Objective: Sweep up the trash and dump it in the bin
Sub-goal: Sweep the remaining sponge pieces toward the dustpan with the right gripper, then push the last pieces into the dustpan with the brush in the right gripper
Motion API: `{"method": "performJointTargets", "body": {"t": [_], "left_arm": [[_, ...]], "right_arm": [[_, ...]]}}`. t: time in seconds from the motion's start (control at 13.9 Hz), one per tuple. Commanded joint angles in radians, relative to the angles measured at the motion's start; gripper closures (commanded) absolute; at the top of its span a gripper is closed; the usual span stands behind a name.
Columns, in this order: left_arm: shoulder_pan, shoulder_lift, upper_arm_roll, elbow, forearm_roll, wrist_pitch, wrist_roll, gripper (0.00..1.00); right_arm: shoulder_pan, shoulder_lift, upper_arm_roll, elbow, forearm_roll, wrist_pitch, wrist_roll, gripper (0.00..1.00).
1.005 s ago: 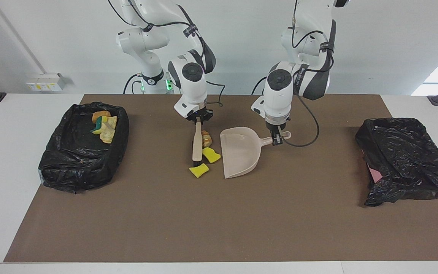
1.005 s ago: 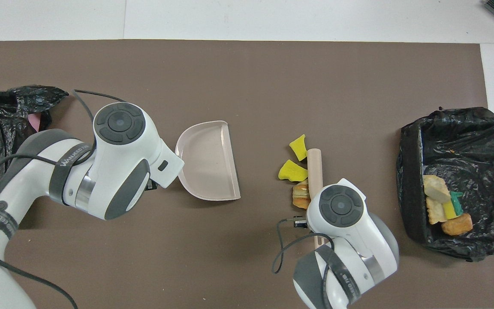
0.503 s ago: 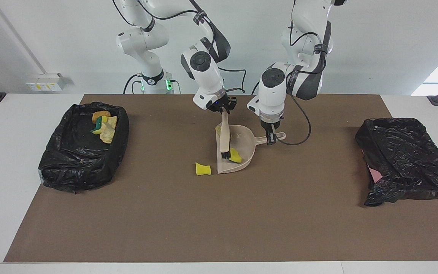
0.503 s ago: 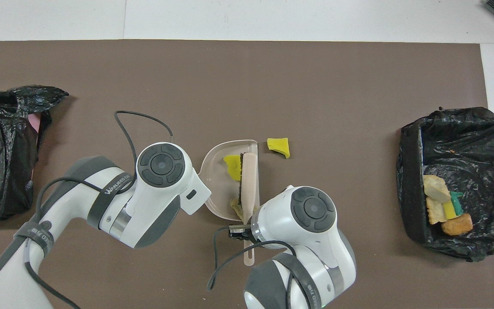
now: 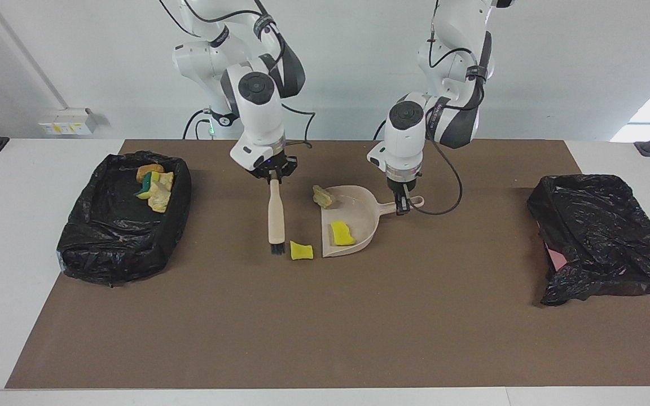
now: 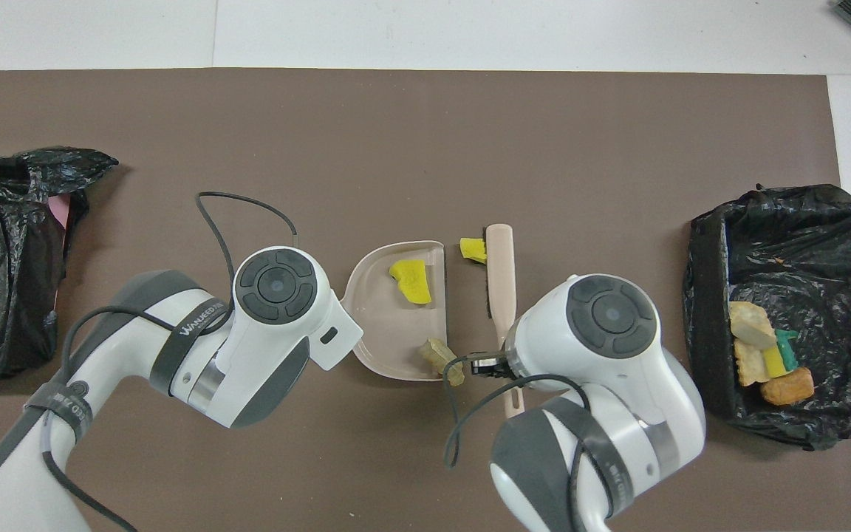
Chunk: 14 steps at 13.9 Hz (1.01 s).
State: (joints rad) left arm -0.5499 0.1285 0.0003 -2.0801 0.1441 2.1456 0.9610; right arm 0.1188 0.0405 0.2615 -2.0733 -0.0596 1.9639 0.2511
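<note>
Clock hours here are read on the overhead view, 12 pointing away from the robots.

Closest to the robots, the right gripper (image 5: 270, 179) has its fingers clamped on the handle end of the beige brush (image 5: 275, 217); the brush runs from there toward 12, bristle end lowest, but I can't tell if the bristles touch the brown mat (image 5: 325, 327).

At 9 from that, the left gripper (image 5: 401, 206) is pinched on the stubby handle of the beige dustpan (image 5: 359, 211), which is tilted, its handle held up off the mat, with its open mouth facing 3, toward the brush.

Trash-wise: 1 brownish pastry scrap (image 5: 322, 196) sits on the pan's lip at the corner nearest the robots; 1 yellow sponge scrap (image 5: 341, 233) lies inside the pan, farther out.

A 2nd yellow sponge piece (image 5: 301, 250) is loose on the mat, between the pan's mouth and the brush head, just beside the bristles.

Way out at 3, at the right arm's end, the black-lined bin (image 5: 124, 217) has a small pile of scraps (image 5: 154, 183) in its near corner; at 9, at the left arm's end, there's a crumpled black bag (image 5: 601, 237).
</note>
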Motion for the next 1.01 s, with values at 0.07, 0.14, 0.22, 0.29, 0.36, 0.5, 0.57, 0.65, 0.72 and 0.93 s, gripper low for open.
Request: {"method": "performJointTargets", "body": {"t": [0.07,0.14,0.22,0.29,0.36,0.5,0.57,0.65,0.72,0.93], "left_arm": [[-0.008,-0.033,0.007,-0.041,0.000,0.007,-0.088,1.00],[-0.010,-0.033,0.007,-0.041,0.000,0.001,-0.111,1.00],[-0.010,-0.035,0.007,-0.041,0.000,-0.006,-0.145,1.00],[-0.016,-0.035,0.007,-0.041,0.000,-0.009,-0.174,1.00],[-0.019,-0.035,0.007,-0.041,0.000,-0.010,-0.177,1.00],[-0.019,-0.036,0.007,-0.043,0.000,-0.009,-0.179,1.00],[-0.018,-0.043,0.007,-0.054,0.000,-0.003,-0.177,1.00],[-0.015,-0.049,0.007,-0.067,0.000,0.007,-0.173,1.00],[-0.009,-0.053,0.006,-0.083,0.000,0.013,-0.159,1.00],[0.031,-0.046,0.006,-0.077,-0.032,0.036,-0.122,1.00]], "right_arm": [[0.010,0.171,0.016,0.096,-0.127,0.001,-0.032,1.00],[0.042,0.203,0.016,0.096,-0.117,0.015,-0.029,1.00],[0.064,0.205,0.019,0.084,-0.106,0.015,-0.030,1.00],[0.071,0.193,0.025,0.072,-0.082,0.000,-0.035,1.00],[0.084,0.181,0.044,0.050,-0.018,-0.008,-0.035,1.00],[0.132,0.154,0.062,0.030,0.131,-0.005,-0.024,1.00],[0.157,0.144,0.062,0.024,0.174,-0.003,0.000,1.00],[0.173,0.139,0.064,0.019,0.208,0.001,0.031,1.00],[0.199,0.136,0.065,0.019,0.248,0.007,0.052,1.00],[0.211,0.139,0.065,0.059,0.313,0.029,0.100,1.00]]}}
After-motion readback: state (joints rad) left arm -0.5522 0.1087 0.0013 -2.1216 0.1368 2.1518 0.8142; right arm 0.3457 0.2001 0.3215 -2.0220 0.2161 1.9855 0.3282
